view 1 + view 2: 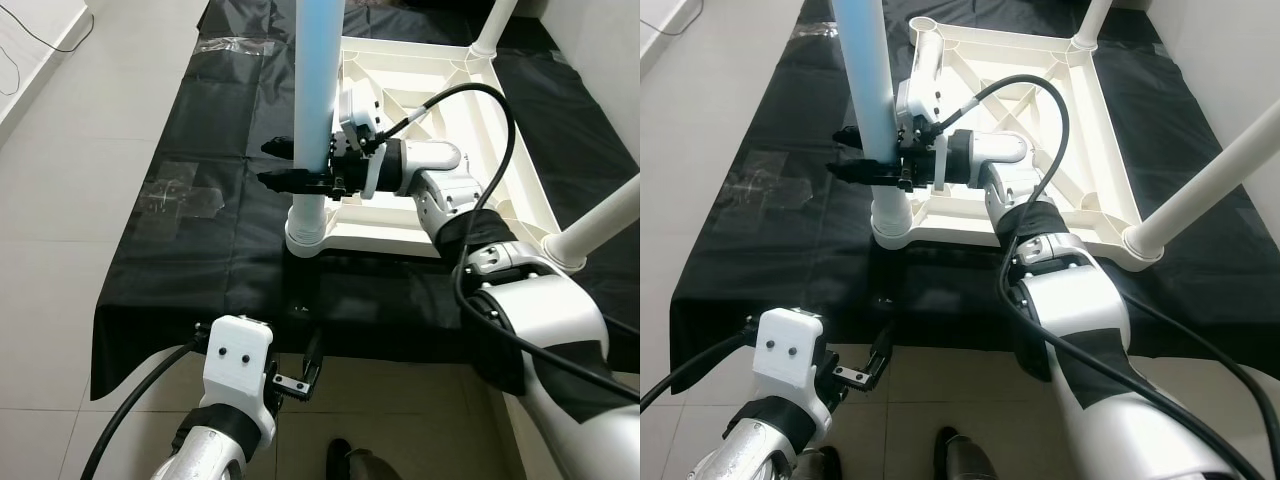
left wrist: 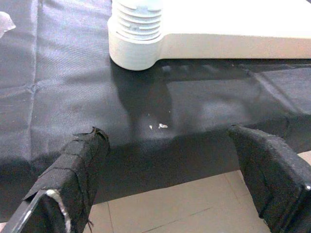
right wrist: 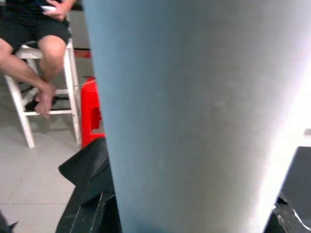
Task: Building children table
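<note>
So the upside-down white table [image 1: 500,150] is laid on the black sheet [image 1: 200,250] over a raised table. Its near-corner leg [image 1: 318,90] is stood upright in its socket and pinched by the right end effector [image 1: 285,163]. The left end effector [image 2: 165,179] is held spread apart over the sheet's edge.

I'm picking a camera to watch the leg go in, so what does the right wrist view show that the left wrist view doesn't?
Right wrist view alone: the pale blue leg close up between the right tool's fingers, plus a seated person and a red stool behind.

Left wrist view alone: the threaded socket at the white tabletop's corner, and the open left tool hanging over the black cloth's edge.

Shared: tiled floor.
</note>
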{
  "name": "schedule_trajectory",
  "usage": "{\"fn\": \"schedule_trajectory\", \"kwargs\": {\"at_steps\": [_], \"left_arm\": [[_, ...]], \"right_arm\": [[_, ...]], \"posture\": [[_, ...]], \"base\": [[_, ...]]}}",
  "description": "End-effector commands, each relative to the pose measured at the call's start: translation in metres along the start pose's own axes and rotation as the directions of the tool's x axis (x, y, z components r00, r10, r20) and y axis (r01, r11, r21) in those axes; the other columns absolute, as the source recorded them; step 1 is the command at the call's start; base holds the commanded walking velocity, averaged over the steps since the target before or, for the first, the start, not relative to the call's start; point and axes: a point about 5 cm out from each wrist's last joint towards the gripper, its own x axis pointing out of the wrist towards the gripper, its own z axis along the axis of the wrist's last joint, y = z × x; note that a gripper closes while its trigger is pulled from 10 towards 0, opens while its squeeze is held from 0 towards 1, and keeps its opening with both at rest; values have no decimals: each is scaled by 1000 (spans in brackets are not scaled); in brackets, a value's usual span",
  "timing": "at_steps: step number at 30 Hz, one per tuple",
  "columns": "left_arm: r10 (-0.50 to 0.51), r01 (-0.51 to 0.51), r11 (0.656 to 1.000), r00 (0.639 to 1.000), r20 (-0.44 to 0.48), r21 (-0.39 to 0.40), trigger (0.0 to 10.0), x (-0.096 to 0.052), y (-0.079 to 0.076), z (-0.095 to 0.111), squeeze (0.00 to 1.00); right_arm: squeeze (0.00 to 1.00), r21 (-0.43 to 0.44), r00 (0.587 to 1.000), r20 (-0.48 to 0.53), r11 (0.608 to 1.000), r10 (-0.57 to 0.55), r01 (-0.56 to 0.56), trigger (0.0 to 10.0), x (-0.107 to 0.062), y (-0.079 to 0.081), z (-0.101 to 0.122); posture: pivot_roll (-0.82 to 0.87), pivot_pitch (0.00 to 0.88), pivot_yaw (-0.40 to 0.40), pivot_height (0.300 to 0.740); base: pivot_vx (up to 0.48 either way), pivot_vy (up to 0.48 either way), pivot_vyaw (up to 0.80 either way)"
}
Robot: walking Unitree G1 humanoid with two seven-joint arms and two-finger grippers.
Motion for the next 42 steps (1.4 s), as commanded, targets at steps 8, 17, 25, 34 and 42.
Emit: {"fn": "schedule_trajectory", "kwargs": {"at_steps": [8, 17, 25, 34, 42], "left_arm": [[8, -8, 1000, 1000, -18, 12, 10000, -4, -1, -1, 0], [12, -12, 1000, 1000, -18, 16, 10000, -4, 0, -1, 0], [19, -19, 1000, 1000, -11, 22, 10000, -4, 2, 0, 0], [26, -26, 999, 1000, 4, 31, 10000, 2, 5, 1, 0], [32, -33, 999, 999, 18, 43, 10000, 7, 10, 2, 0]], "right_arm": [[0, 254, 988, 8, 955, 155, -152, 10000, 9, 24, -41], [0, 282, 977, 21, 937, 211, -208, 10000, 19, 32, -46], [0, 281, 979, -8, 940, 205, -194, 10000, 27, 35, -51], [0, 263, 998, -64, 965, 23, -5, 10000, 28, 26, -54], [0, 201, 989, -62, 969, -133, 143, 10000, 24, 18, -51]], "posture": [[113, 330, -120, 740], [117, 331, -121, 740], [112, 329, -126, 740], [108, 320, -122, 740], [102, 307, -113, 740]], "base": [[0, 0, 0], [0, 0, 0], [0, 0, 0], [0, 0, 0], [0, 0, 0]]}}
